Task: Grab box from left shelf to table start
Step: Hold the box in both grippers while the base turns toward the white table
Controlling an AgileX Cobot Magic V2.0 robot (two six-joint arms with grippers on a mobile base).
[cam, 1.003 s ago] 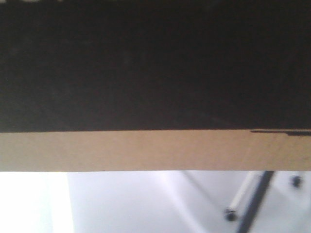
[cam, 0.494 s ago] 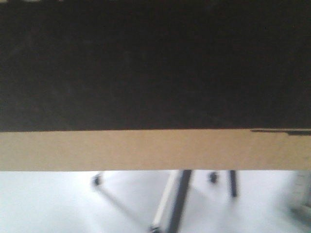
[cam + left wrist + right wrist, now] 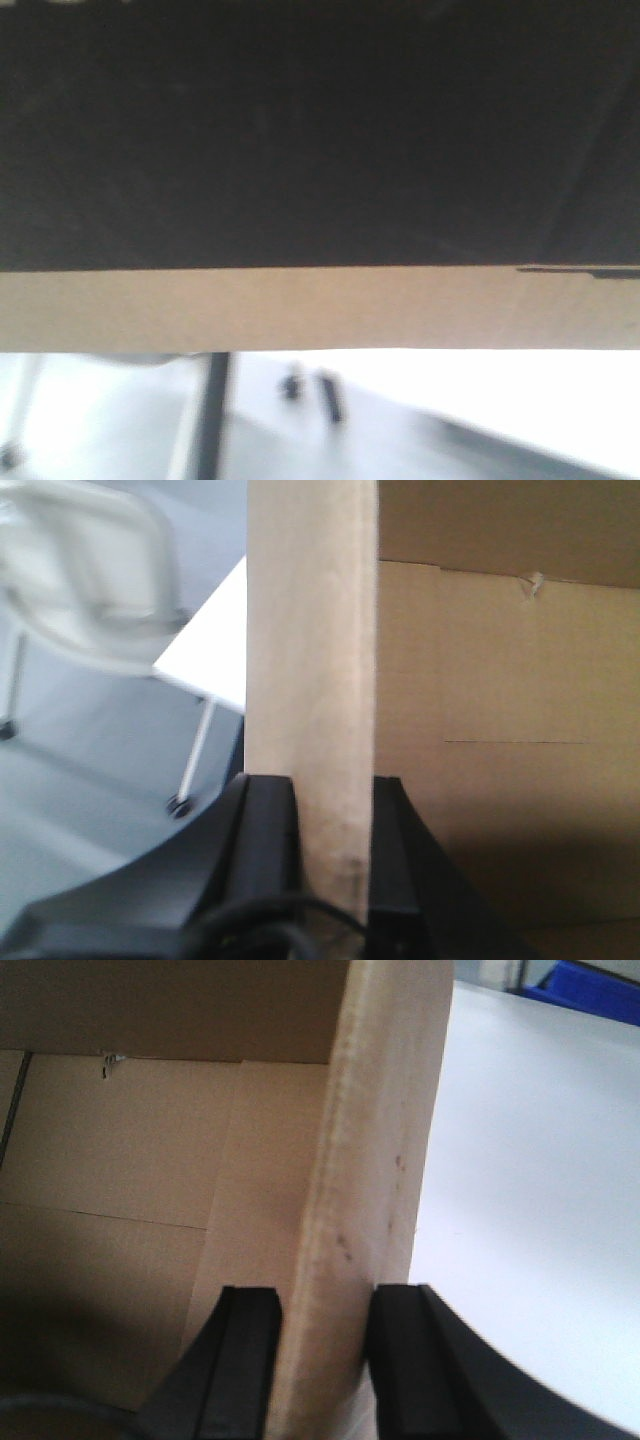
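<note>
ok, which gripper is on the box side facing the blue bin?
The right gripper: beyond the box wall it pinches lie the white table and a blue bin. By the left gripper are a chair and floor.

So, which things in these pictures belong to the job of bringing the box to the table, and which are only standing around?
Part of the job:
- box, its walls clamped in the left hand and the right hand
- white table

Only standing around:
- pale chair
- blue bin
</note>
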